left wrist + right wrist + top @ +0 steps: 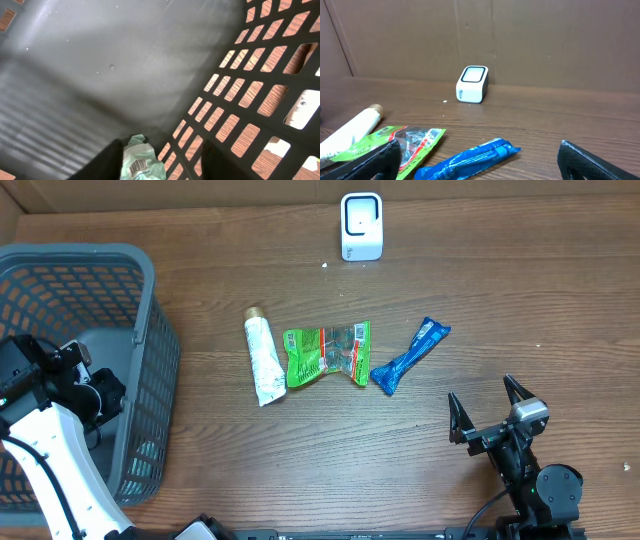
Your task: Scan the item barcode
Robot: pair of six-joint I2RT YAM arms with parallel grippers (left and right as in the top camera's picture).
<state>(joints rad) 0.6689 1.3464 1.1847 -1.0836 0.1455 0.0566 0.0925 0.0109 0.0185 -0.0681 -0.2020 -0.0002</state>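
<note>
Left wrist: packet point(142, 162) below left pincer point(162, 152).

Soft, even light covers the table point(300, 470); inside the basket point(125, 60) the floor shines and the packet point(141, 162) is fairly clear.

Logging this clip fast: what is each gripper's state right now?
Left gripper: open, a pale green packet lying below it.
Right gripper: open, empty.

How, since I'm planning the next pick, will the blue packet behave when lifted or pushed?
The blue packet looks like thin crinkled film, so it probably sags if lifted by one end. Its glossy wrapper may slip when pinched. It lies flat on the table, so it seems unlikely to roll when pushed.
</note>
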